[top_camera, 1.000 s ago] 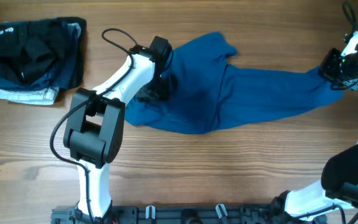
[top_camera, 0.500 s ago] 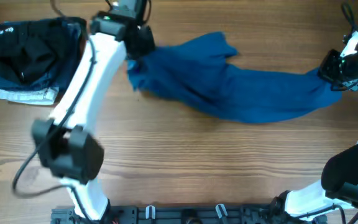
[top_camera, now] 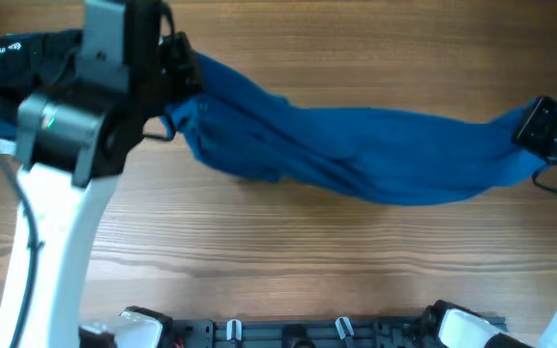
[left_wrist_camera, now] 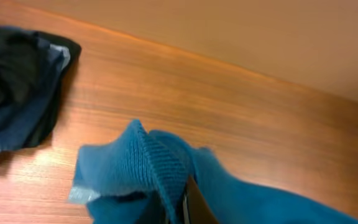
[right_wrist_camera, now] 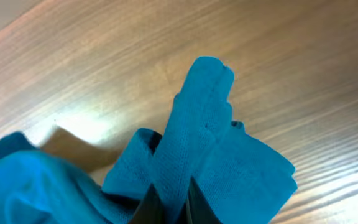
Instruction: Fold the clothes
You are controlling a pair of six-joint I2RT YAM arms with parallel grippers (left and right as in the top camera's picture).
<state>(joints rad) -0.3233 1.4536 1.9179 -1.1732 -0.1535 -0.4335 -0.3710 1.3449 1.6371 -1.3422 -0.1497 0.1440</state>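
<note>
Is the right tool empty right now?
No, the right tool is shut on a bunched end of the blue knit garment.

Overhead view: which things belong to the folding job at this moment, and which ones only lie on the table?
In the job:
blue garment, stretched between both arms
left tool, shut on one end
right tool, shut on the other end

Only lying there:
pile of dark folded clothes, at the far left, apart from the garment
wooden table
</note>
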